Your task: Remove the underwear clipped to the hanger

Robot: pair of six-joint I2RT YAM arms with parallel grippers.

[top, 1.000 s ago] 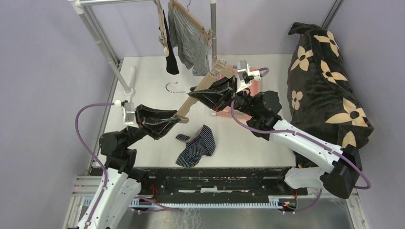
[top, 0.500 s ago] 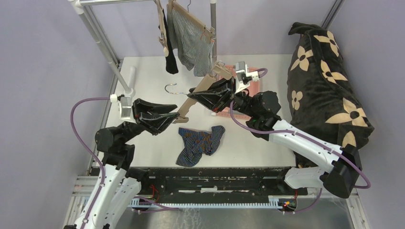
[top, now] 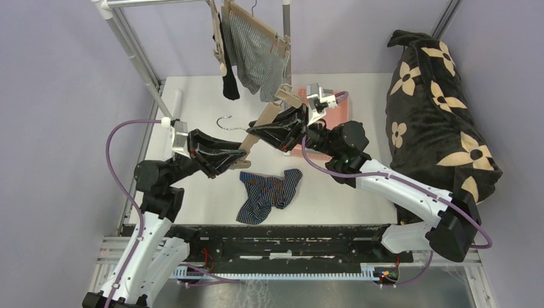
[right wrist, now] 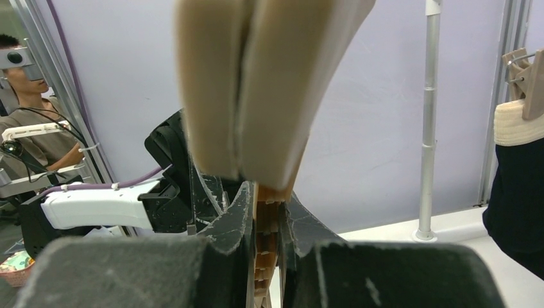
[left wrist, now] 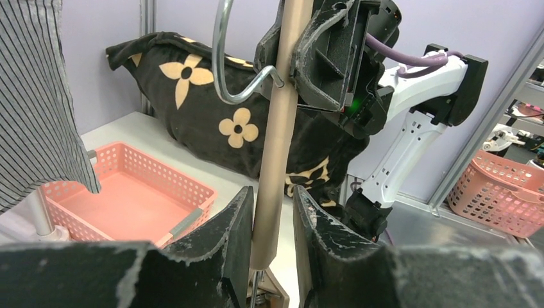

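Note:
The navy white-striped briefs lie loose on the table. The plain black briefs and the grey-and-white striped briefs hang clipped on hangers at the rack. A bare wooden clip hanger is held tilted above the table. My right gripper is shut on the middle of its bar, by the hook. My left gripper stands open around the hanger's bar near its lower end; its left finger touches the bar, and the right one stands a little off it. The grey-striped cloth shows in the left wrist view, the black briefs in the right wrist view.
A pink basket sits behind my right gripper, seen also in the left wrist view. A large black cushion with tan flowers fills the right side. The rack's poles stand at the back left. The hanger's metal hook points left.
The navy briefs have spread out on the table. My left gripper has moved up and right along the bar. The hanger and my right gripper shifted slightly left.

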